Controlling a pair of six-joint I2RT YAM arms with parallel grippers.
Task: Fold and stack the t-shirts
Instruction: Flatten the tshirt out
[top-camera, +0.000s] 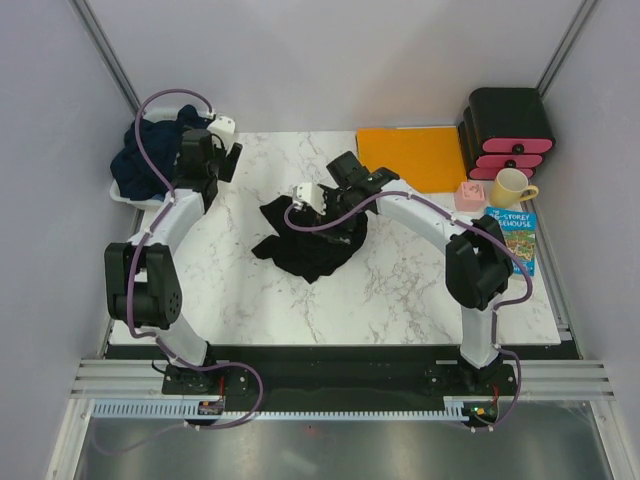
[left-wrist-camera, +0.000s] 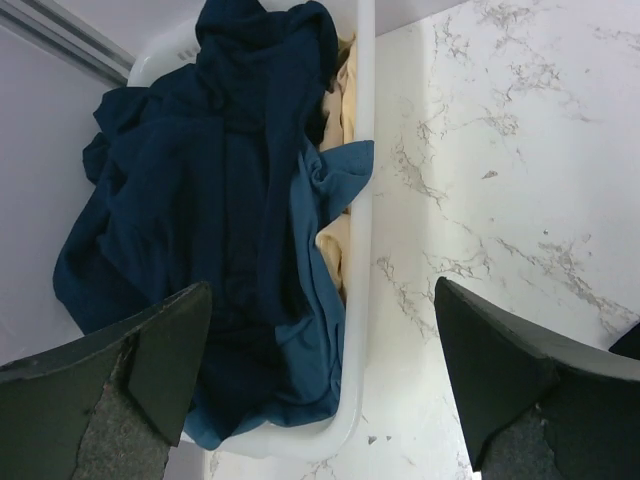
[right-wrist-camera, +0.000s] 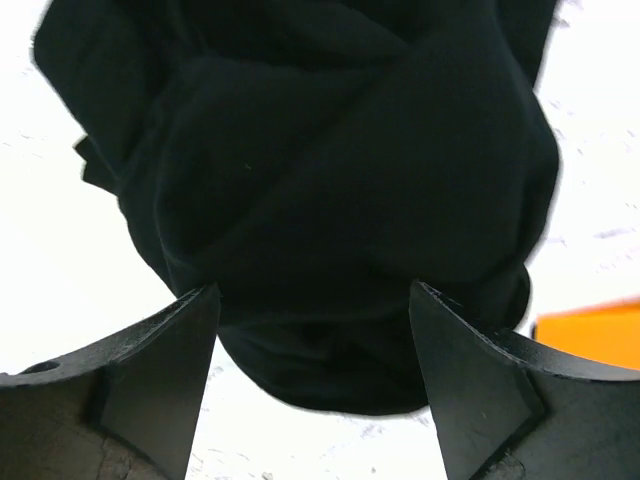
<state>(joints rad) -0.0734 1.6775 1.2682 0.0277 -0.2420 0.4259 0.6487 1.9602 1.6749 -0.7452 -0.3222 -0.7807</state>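
Observation:
A black t-shirt (top-camera: 310, 240) lies crumpled in the middle of the marble table and fills the right wrist view (right-wrist-camera: 330, 180). My right gripper (top-camera: 322, 213) hovers over its far edge, open and empty (right-wrist-camera: 315, 300), with the cloth below and between the fingers. Several dark navy t-shirts (top-camera: 150, 155) are heaped in a white basket (top-camera: 135, 200) at the far left. My left gripper (top-camera: 215, 160) is above the basket's right rim (left-wrist-camera: 365, 150), open and empty (left-wrist-camera: 322, 300), with the navy shirts (left-wrist-camera: 200, 200) on its left side.
A flat orange sheet (top-camera: 410, 155) lies at the back right and shows in the right wrist view (right-wrist-camera: 590, 335). A black and pink drawer unit (top-camera: 510, 130), a yellow mug (top-camera: 512, 187), a small pink box (top-camera: 468, 195) and a book (top-camera: 515, 235) stand along the right edge.

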